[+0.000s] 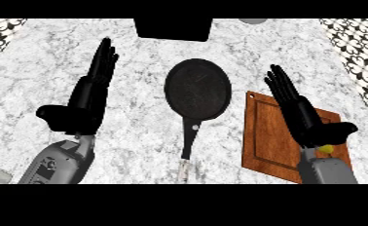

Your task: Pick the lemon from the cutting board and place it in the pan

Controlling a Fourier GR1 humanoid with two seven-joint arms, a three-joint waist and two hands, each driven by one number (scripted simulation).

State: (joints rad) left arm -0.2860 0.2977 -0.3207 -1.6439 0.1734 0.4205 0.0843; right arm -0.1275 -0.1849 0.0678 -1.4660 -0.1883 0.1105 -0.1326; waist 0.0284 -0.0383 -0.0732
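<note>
A black pan (197, 88) lies in the middle of the marble counter, its handle pointing toward me. To its right lies a brown wooden cutting board (267, 137). Only a small yellow bit of the lemon (326, 148) shows on the board, just under my right wrist, which hides most of it. My right hand (302, 110) hovers over the board with straight fingers pointing away from me, open and holding nothing. At the left of the pan, over bare counter, my left hand (90, 91) is open too, fingers straight.
A black box-like object (173, 28) stands at the counter's far edge behind the pan. A grey round thing (252, 20) peeks in at the top. Patterned floor tiles (348, 40) border the far corners.
</note>
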